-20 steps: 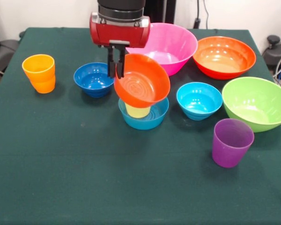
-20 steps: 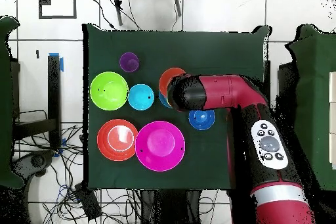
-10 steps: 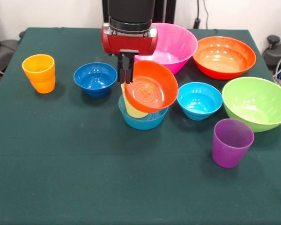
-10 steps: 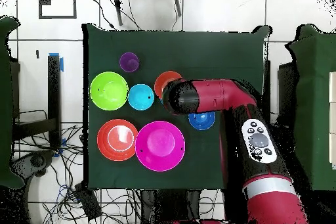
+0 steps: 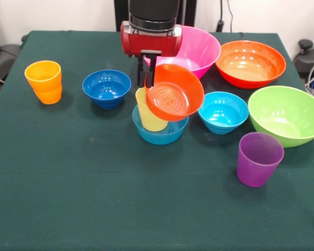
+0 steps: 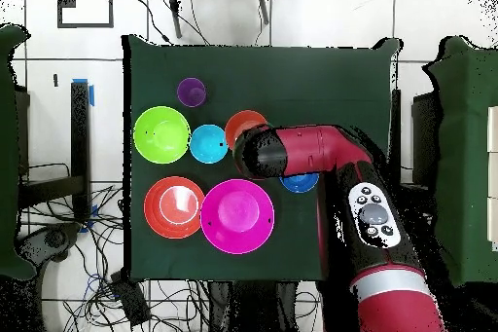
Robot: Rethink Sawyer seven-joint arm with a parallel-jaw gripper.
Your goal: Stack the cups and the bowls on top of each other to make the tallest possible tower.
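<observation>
My gripper [image 5: 147, 78] is shut on the rim of the small orange-red bowl [image 5: 175, 92], which hangs tilted with its inside facing the camera. The bowl overlaps the right side of the pale yellow cup [image 5: 149, 111], which stands tilted in the mid-blue small bowl [image 5: 160, 128]. In the overhead view the orange-red bowl [image 6: 243, 124] shows beside my arm [image 6: 311, 151]; the gripper, cup and mid-blue bowl are hidden there. Dark blue bowl [image 5: 107, 87], cyan bowl [image 5: 223, 111], orange cup [image 5: 44, 81] and purple cup [image 5: 259, 158] stand apart on the table.
Large pink bowl [image 5: 196, 49] sits behind the gripper, large orange-red bowl [image 5: 250, 63] at the far right, lime green bowl [image 5: 287, 114] at the right edge. Dark green cloth covers the table [image 5: 94, 188].
My gripper has moved right with the orange-red bowl. The yellow cup, mostly hidden before, now shows leaning to the left in the mid-blue bowl.
</observation>
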